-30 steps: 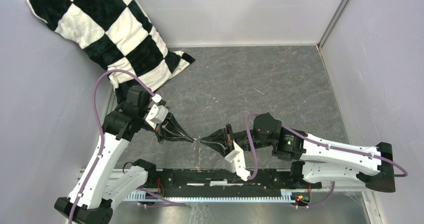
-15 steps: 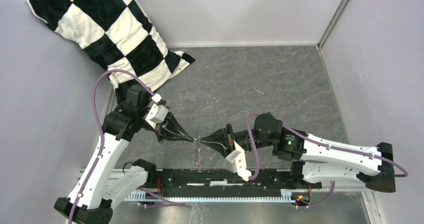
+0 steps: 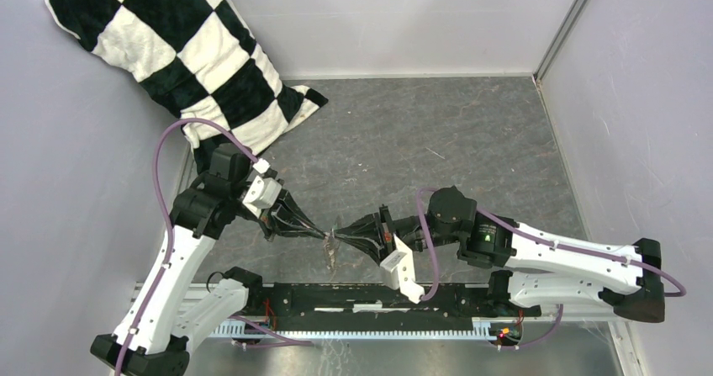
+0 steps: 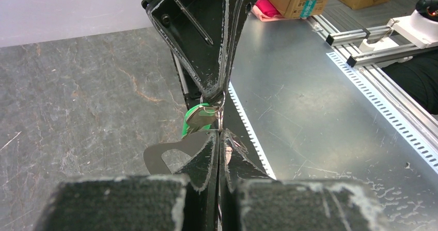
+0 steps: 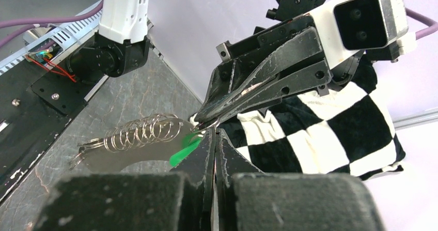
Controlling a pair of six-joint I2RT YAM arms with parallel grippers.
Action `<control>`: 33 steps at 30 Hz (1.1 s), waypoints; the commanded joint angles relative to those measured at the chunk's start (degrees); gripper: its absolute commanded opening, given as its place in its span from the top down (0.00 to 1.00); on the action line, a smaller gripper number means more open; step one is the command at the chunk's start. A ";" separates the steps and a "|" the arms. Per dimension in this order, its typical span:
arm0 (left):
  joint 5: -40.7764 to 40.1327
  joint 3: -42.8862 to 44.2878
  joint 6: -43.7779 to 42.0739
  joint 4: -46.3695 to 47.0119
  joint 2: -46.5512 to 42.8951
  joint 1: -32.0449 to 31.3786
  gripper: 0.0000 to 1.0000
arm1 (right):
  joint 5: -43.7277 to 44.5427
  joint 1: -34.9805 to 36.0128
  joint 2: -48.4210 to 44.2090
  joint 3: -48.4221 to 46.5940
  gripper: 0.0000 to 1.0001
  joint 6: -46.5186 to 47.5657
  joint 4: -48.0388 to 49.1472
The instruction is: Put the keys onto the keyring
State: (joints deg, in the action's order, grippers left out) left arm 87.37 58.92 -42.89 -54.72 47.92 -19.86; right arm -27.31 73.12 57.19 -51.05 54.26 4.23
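1. The keys point(image 4: 199, 118), 1 small metal piece with a bright green head, hung in the air above the desk point(image 3: 437, 132), at the spot near its front edge where the 2 arms met.
2. The keyring point(image 5: 111, 161), a thin silvery loop with a run of small rings point(image 5: 144, 132) strung along its upper edge, sat just beside the green head. The fingers hid whether the 2 actually touched.
3. Both things were held off the desk. I judged this was so the loop could hang and turn freely while the key was worked onto its wire, with no surface in the way.
4. The right claw point(image 5: 214, 135) was pinched narrow and appeared to hold the keys, since the green head lay against the side of its tips.
5. The left claw point(image 4: 219, 138) was likewise closed tight, seemingly on the rim of the keyring, whose flat silvery body stuck out to 1 side of its fingers.
6. The 2 claws pointed tip to tip, almost touching. Each thing therefore lay at the very end of its claw, with the keys between the 2 sets of tips.
7. Threading looked to be the step in hand, and nothing showed the key already on the loop.
8. A checked pillow point(image 3: 168, 48) leaned in the far left corner, well apart from the work.
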 commanded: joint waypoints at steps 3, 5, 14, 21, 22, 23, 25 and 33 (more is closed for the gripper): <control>2.82 0.41 1.52 1.92 -0.94 -0.18 0.98 | -2.03 0.31 1.12 -4.12 1.00 -0.38 2.11; 2.81 0.49 1.58 1.98 -0.88 -0.16 0.98 | -2.14 0.36 1.59 -4.53 0.99 -0.39 1.63; 3.18 0.42 1.66 2.15 -1.41 -0.24 0.98 | -1.61 0.34 2.91 -6.11 0.99 -0.91 0.69; 3.42 0.33 1.37 2.17 -1.64 -0.55 0.98 | -0.51 0.34 4.03 -7.04 0.99 -2.00 1.24; 3.44 0.32 1.26 2.16 -1.69 -0.62 0.98 | -0.39 0.34 4.36 -7.41 0.99 -2.28 1.31; 3.54 0.32 1.17 2.16 -1.69 -0.65 0.98 | -0.29 0.38 4.69 -7.70 0.99 -2.47 1.31; 3.80 0.25 0.91 2.16 -1.67 -0.83 0.98 | -0.02 0.31 5.24 -8.13 0.99 -2.81 1.52; 4.46 -0.28 0.05 2.16 -2.12 -1.04 0.98 | 1.89 0.27 7.56 -10.65 1.00 -4.76 0.08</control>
State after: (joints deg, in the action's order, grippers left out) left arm 87.59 58.85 -42.89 -53.87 46.33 -20.14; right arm -27.81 73.12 63.24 -58.22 51.09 2.20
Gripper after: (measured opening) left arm 0.028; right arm 0.010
